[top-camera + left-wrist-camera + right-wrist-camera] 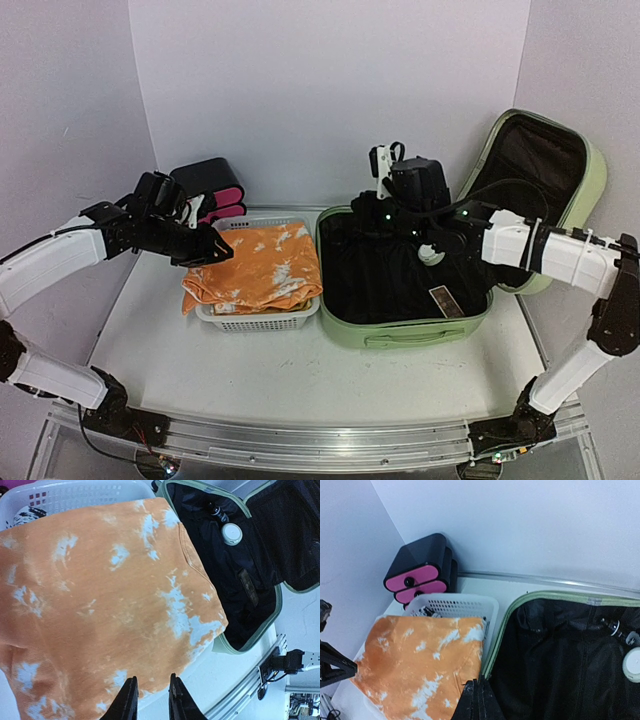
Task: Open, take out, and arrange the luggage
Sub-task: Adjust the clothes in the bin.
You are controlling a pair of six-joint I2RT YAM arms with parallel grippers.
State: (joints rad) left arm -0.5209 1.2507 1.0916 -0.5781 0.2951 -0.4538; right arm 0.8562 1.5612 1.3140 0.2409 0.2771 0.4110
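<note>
Currently the luggage (420,330) lies open on the right half of the table (300,385), its green shell flat and its black lining facing up. Its lid (592,170) stands tilted up at the far right. A small white round cap (432,255) sits on the lining toward the middle of the shell.

Just left of the luggage, and touching its side, is a white basket (262,322). An orange cloth (262,265) with pale blotches is draped over the basket and hangs past its left and near rims. Behind the basket, at the far left, stands a black drawer box (210,185) with pink fronts.

The left gripper (152,685) hovers at the left edge of the orange cloth, its fingers a little apart with nothing pinched between them. The right gripper (476,690) hangs above the left rim of the luggage, fingers pressed together and holding nothing
</note>
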